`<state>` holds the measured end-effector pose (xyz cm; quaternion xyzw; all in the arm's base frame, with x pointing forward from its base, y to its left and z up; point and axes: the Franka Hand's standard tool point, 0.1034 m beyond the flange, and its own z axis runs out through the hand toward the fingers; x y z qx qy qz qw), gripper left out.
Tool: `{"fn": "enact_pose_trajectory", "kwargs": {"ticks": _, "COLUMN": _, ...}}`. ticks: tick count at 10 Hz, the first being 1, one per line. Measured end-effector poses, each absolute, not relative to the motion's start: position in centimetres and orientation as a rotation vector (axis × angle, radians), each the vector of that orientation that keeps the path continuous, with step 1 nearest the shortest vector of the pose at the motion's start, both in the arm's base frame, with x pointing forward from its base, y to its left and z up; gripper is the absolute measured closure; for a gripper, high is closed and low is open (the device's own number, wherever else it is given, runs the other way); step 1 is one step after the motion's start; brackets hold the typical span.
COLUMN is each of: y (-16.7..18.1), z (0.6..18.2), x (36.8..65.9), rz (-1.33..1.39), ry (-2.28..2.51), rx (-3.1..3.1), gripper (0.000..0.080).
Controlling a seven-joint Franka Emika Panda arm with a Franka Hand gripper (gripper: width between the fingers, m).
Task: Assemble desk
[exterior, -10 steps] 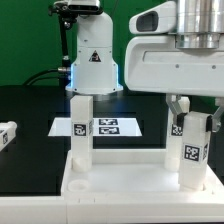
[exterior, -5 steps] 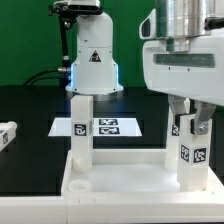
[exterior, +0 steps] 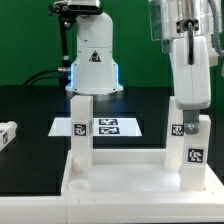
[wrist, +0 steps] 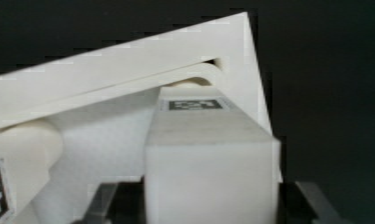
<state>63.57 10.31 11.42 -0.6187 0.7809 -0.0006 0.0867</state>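
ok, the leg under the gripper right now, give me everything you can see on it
The leg in the gripper is a blocky square white post, plastic by the look, with black-and-white square tags on its face. It stands upright at the corner of the rimmed tabletop on the exterior view's right. The gripper straddles its top, fingers against its sides. The wrist view shows it between the fingers, reaching down to the tabletop corner. Whether it is fully seated cannot be told.
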Motion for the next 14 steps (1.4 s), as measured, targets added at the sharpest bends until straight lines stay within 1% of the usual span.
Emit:
{"fn": "enact_pose_trajectory", "kwargs": {"ticks": 1, "y": 10.2, "z": 11.4, "x": 63.6, "rz": -0.008, "ry": 2.28, "rx": -1.901, "gripper": 0.041}}
{"fn": "enact_pose_trajectory", "kwargs": {"ticks": 2, "y": 10.3, "z": 11.3, "x": 63.5, "rz": -0.013, "ry": 2.255, "rx": -1.935, "gripper": 0.041}}
{"fn": "enact_pose_trajectory", "kwargs": {"ticks": 3, "y": 10.6, "z": 11.4, "x": 63.5, "rz": -0.044, "ry": 2.08, "rx": -2.136, "gripper": 0.0271}}
{"fn": "enact_pose_trajectory", "kwargs": {"ticks": 4, "y": 11.4, "z": 11.5, "x": 63.3, "rz": -0.073, "ry": 1.853, "rx": -2.351, "gripper": 0.0188}}
{"fn": "enact_pose_trajectory", "kwargs": {"ticks": 5, "y": 11.9, "z": 11.5, "x": 63.2, "rz": -0.079, "ry": 1.707, "rx": -2.458, "gripper": 0.0188}}
{"fn": "enact_pose_trajectory", "kwargs": {"ticks": 6, "y": 11.7, "z": 11.4, "x": 63.2, "rz": -0.087, "ry": 1.627, "rx": -2.516, "gripper": 0.0158}}
{"fn": "enact_pose_trajectory", "kwargs": {"ticks": 9, "y": 11.5, "z": 11.4, "x": 63.3, "rz": -0.115, "ry": 1.354, "rx": -2.689, "gripper": 0.015}}
{"fn": "enact_pose_trajectory", "kwargs": {"ticks": 11, "y": 11.6, "z": 11.7, "x": 63.8, "rz": -0.226, "ry": 0.701, "rx": -2.993, "gripper": 0.015}}
{"fn": "enact_pose_trajectory", "kwargs": {"ticks": 12, "y": 10.9, "z": 11.6, "x": 64.1, "rz": -0.247, "ry": 0.509, "rx": -3.042, "gripper": 0.015}}
{"fn": "enact_pose_trajectory", "kwargs": {"ticks": 14, "y": 11.0, "z": 11.6, "x": 64.1, "rz": -0.246, "ry": 0.564, "rx": -3.03, "gripper": 0.0162}}
